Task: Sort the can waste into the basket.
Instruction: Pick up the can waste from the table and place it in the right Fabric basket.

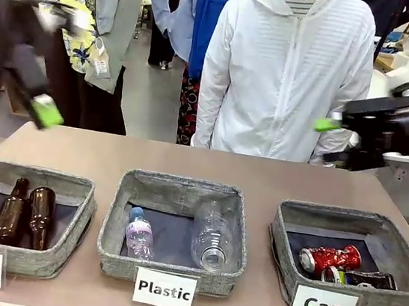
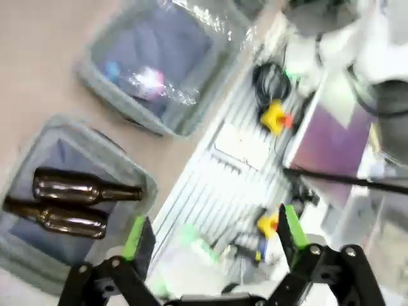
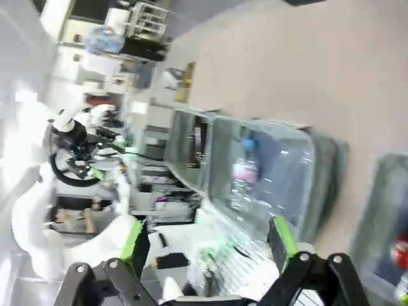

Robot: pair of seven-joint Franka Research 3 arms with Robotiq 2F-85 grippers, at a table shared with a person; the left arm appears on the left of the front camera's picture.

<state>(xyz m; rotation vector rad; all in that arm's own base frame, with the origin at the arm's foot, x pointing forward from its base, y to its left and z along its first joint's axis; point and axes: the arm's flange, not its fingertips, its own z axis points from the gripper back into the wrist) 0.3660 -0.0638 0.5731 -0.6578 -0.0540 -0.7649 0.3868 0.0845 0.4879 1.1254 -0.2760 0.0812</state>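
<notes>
A brown table carries three grey baskets in a row, with a person in a white jacket standing behind it. The red can and the black can lie touching in the basket labelled "Can" at the robot's right. The left gripper and the right gripper both hang above the table, fingers spread apart and empty.
</notes>
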